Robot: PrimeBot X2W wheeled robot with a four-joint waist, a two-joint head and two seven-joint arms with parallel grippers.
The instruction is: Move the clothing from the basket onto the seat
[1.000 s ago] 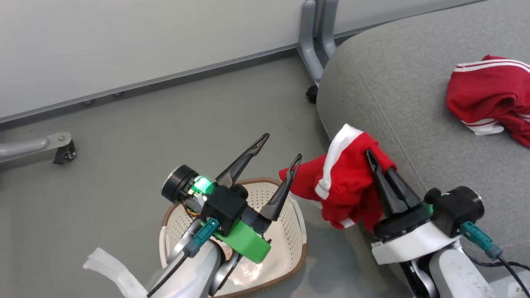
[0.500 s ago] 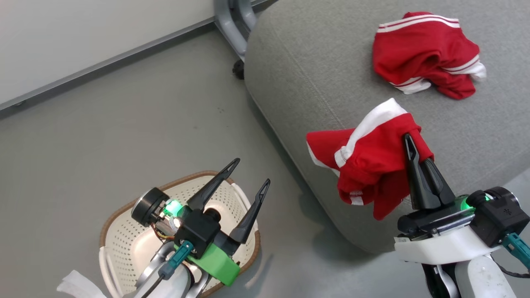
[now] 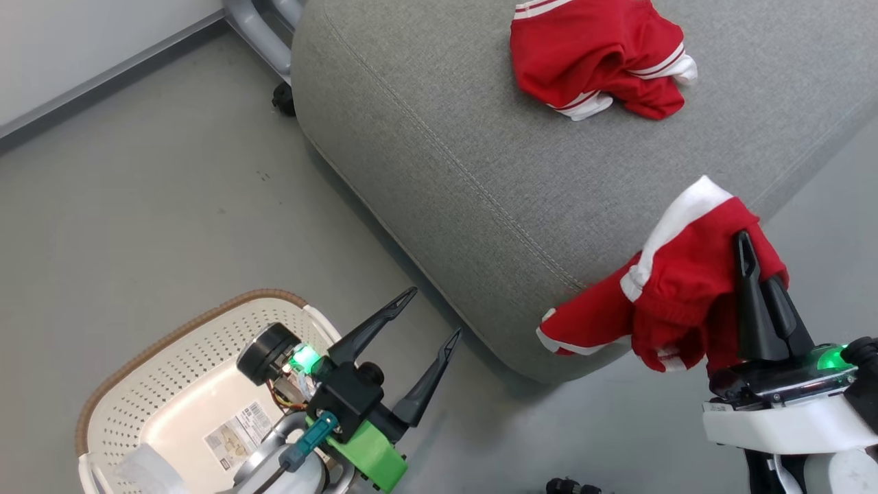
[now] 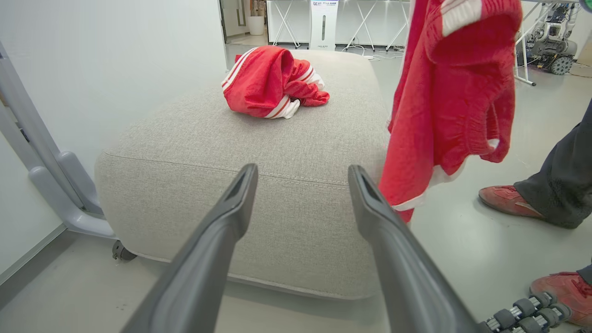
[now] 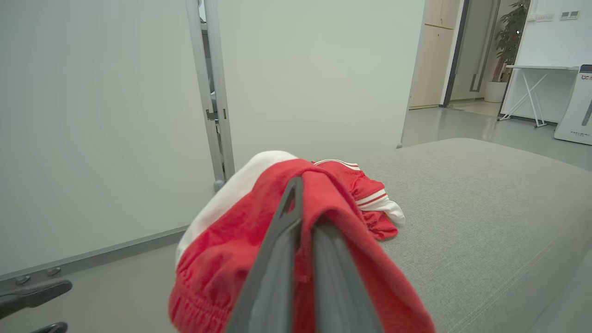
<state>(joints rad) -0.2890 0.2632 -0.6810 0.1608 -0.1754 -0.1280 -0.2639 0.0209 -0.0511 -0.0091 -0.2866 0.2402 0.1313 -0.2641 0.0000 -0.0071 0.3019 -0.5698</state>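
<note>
- Head view: the right gripper (image 3: 753,264) is clamped on the held garment (image 3: 686,295), a red sports piece with a white band; the cloth hangs by the seat (image 3: 446,151) at its near corner, partly over the cushion's edge and partly over the floor; the second garment (image 3: 597,55) lies crumpled farther in on the seat; the left gripper (image 3: 433,313) is spread wide and empty just beside the basket (image 3: 171,336), whose visible bottom shows a label sticker (image 3: 236,436) and no red cloth.
- Left wrist view: the spread fingers frame the seat's front; the held garment dangles at the right, off the cushion's top, its lowest hem below the seam; a person's red shoe (image 4: 506,201) stands on the floor beyond.
- Right wrist view: the fingers are pressed together with cloth draped down both sides; the second garment rests on the cushion just past them.
- Handling, as I judge it: light, limp and not fragile; it will sag and fold wherever it is let go; a pinch on a bunched fold or the elastic band should hold best; the cloth may cling to the fingers on release.
</note>
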